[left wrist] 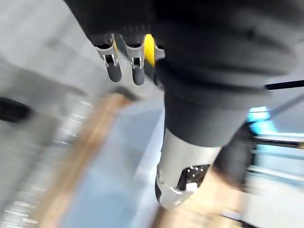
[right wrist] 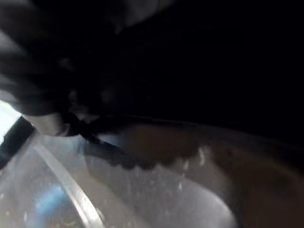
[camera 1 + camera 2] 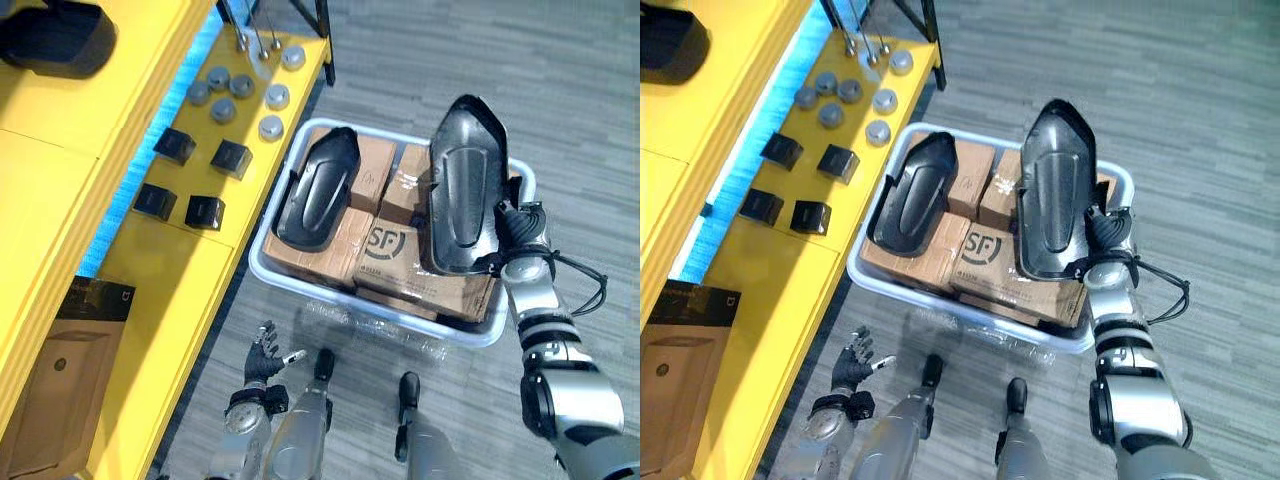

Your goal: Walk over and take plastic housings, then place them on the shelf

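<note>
Housings, two: left housing (image 3: 318,190) flat in bin; right housing (image 3: 462,185) held above bin by right hand (image 3: 515,232) at its 5 o'clock edge. Left hand (image 3: 263,356) at 7 o'clock, fingers spread.

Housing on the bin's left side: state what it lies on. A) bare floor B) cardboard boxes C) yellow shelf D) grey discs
B: the housing lies flat on the cardboard boxes inside the bin.

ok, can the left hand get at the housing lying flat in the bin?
Probably yes. That black housing lies uncovered on the cardboard boxes at the left of the bin, and the left hand hangs open, low near that side. It would have to rise over the rim.
</note>
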Robot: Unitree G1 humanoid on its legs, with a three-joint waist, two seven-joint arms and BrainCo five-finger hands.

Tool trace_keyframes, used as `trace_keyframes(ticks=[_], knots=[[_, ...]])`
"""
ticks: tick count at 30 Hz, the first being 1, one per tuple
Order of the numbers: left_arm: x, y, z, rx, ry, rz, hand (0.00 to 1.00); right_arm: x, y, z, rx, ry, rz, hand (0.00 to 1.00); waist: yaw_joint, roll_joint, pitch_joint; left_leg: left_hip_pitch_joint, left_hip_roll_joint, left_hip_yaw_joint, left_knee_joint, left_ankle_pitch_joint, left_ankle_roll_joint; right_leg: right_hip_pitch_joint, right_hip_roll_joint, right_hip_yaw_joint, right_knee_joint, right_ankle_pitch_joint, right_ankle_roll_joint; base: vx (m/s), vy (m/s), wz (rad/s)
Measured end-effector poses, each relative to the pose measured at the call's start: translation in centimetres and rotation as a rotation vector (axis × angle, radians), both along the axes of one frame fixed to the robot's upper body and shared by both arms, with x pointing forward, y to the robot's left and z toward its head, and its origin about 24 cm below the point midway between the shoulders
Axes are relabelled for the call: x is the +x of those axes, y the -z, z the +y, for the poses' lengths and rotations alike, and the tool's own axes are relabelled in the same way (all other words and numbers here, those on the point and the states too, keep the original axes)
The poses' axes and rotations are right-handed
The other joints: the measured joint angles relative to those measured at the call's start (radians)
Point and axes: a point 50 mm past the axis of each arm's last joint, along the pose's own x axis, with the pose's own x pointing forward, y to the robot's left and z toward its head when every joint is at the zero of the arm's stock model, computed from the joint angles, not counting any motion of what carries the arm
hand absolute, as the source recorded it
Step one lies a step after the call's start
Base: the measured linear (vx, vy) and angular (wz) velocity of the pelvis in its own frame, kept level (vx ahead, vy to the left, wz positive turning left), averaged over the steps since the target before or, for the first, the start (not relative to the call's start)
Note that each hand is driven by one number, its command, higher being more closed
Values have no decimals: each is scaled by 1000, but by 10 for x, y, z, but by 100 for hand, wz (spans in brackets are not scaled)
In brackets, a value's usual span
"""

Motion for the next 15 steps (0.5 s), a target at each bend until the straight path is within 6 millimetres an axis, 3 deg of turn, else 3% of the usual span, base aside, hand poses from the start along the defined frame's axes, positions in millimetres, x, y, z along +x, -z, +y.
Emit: trace_keyframes(ticks=[3,6,11,15], knots=[[-9,-18,0,-29,-26,-64,0,-21,30,7,-26,-6,54,100,-12,-34,-91,44,2,-15,-54,19,-5,36,-1,-17,-19,-6,1,65,-24,17],[-4,-45,-1,5,-32,-177,0,-38,43,9,-53,-1,73,100,-19,-55,-140,94,1,-20,-95,32,-4,78,-5,-29,-36,-7,2,53,-12,8],[-1,-78,-8,98,-50,-328,0,-52,29,12,-105,8,-18,100,-45,-60,-206,156,-7,-21,-162,62,4,111,-22,-37,-33,-19,11,10,0,4],[10,-90,-29,-54,70,-383,0,-57,19,31,-109,-27,-100,100,-53,-73,-247,177,-15,-18,-166,63,6,131,-31,-36,-31,-23,17,-8,1,0]])
